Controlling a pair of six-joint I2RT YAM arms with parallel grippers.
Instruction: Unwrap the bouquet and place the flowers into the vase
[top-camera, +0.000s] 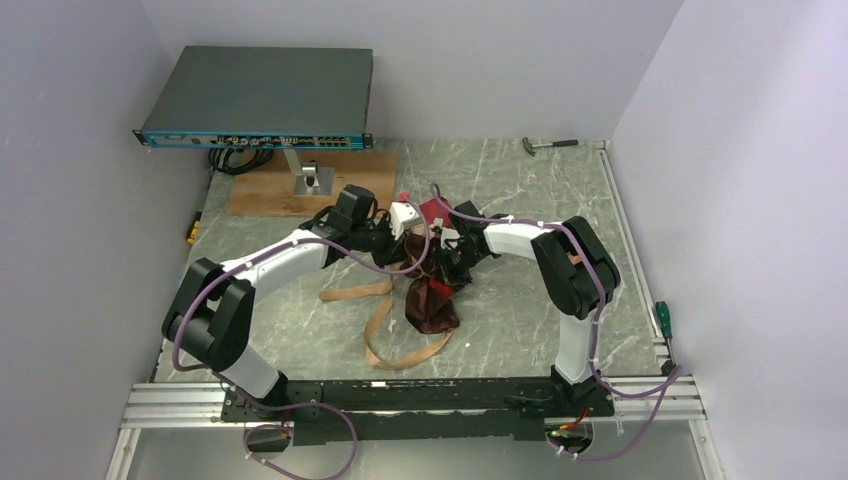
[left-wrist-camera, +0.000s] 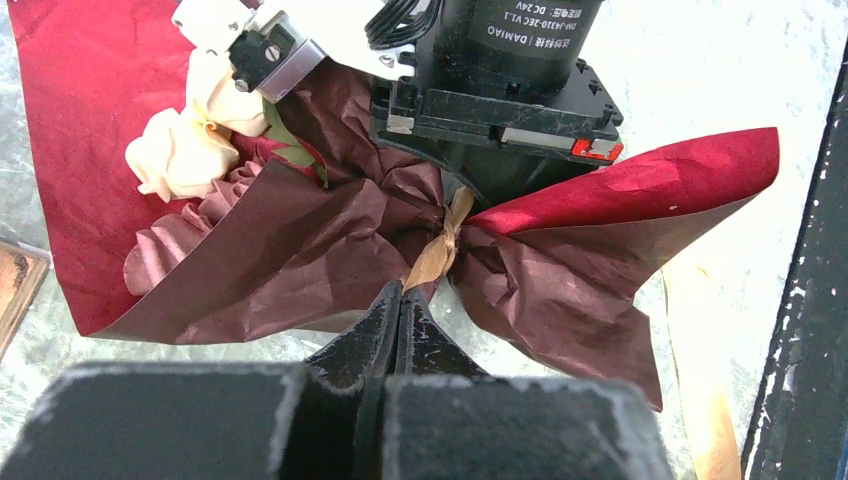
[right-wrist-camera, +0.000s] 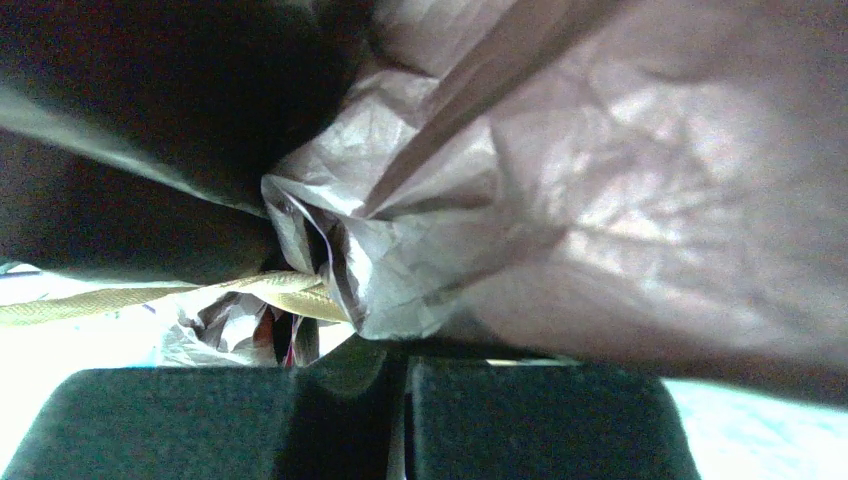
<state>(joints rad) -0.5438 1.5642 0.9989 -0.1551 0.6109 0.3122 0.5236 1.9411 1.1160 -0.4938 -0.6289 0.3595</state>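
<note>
The bouquet (top-camera: 432, 305) lies mid-counter (top-camera: 520, 190). The left end effector (left-wrist-camera: 402, 298) meets it from the left, at the ribbon (left-wrist-camera: 440, 245) tied round its middle. The right end effector (top-camera: 452, 270) sits on it from behind and to the right. Roses (left-wrist-camera: 185, 150) poke out at the bouquet's rear end. Ribbon tails trail left of and in front of it. Behind-left of the bouquet lies a wooden board (top-camera: 265, 195), with a network switch (top-camera: 260, 95) on a stand (top-camera: 305, 175) above it. A hammer (top-camera: 550, 145) lies far behind-right, and a screwdriver (top-camera: 662, 318) far right.
</note>
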